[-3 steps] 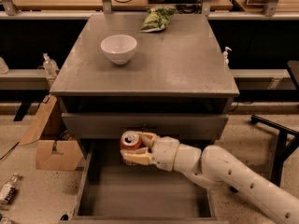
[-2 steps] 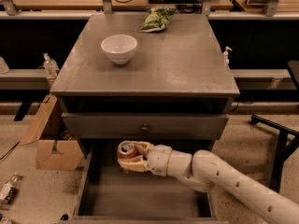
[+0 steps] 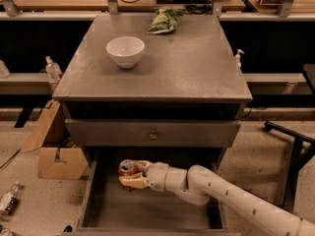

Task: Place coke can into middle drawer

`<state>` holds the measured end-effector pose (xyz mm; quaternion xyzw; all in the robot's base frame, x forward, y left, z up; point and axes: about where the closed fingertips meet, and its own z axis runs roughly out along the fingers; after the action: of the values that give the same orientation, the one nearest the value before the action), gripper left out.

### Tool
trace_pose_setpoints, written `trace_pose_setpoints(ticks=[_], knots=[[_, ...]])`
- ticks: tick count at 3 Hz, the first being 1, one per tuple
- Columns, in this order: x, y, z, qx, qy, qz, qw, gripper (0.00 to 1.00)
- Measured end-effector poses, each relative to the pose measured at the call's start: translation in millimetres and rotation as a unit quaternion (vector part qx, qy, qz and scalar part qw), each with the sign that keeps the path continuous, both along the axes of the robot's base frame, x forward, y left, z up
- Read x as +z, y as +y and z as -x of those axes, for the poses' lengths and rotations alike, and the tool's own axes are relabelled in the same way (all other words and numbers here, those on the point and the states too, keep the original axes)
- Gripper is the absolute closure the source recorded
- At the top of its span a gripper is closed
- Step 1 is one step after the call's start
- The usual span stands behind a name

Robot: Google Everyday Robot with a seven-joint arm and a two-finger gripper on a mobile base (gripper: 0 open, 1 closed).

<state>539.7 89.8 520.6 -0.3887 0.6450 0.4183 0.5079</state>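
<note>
We note a white arm (image 3: 236,198): smooth tubular segments, darker seams at the wrist, and a row of small dark dots along the forearm. The gripper (image 3: 128,173) has tan fingers (image 3: 132,182) clasped round the coke can (image 3: 127,166), low inside the middle drawer (image 3: 142,208).

The coke can (image 3: 128,167) sinks into the middle drawer (image 3: 147,211)
The gripper (image 3: 129,174), clasping it, has dropped lower and edged left

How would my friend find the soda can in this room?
Find the grey cabinet with the white bowl on top, then look down into its open middle drawer. There the robot's hand grips the coke can, the only red thing there, with a silver top.
</note>
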Motion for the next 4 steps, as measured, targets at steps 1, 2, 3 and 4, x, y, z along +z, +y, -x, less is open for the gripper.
trace_pose_setpoints(ticks=[1,2,3,4], knots=[[-31.4,8.2,-8.5,-0.008,0.017,-0.024,0.9995,1.00],[-48.8,12.5,-12.8,-0.013,0.027,-0.039,0.9988,1.00],[-59.3,14.9,-15.4,-0.016,0.033,-0.048,0.9982,1.00],[-57.8,17.0,-14.5,-0.014,0.032,-0.048,0.9982,0.73]])
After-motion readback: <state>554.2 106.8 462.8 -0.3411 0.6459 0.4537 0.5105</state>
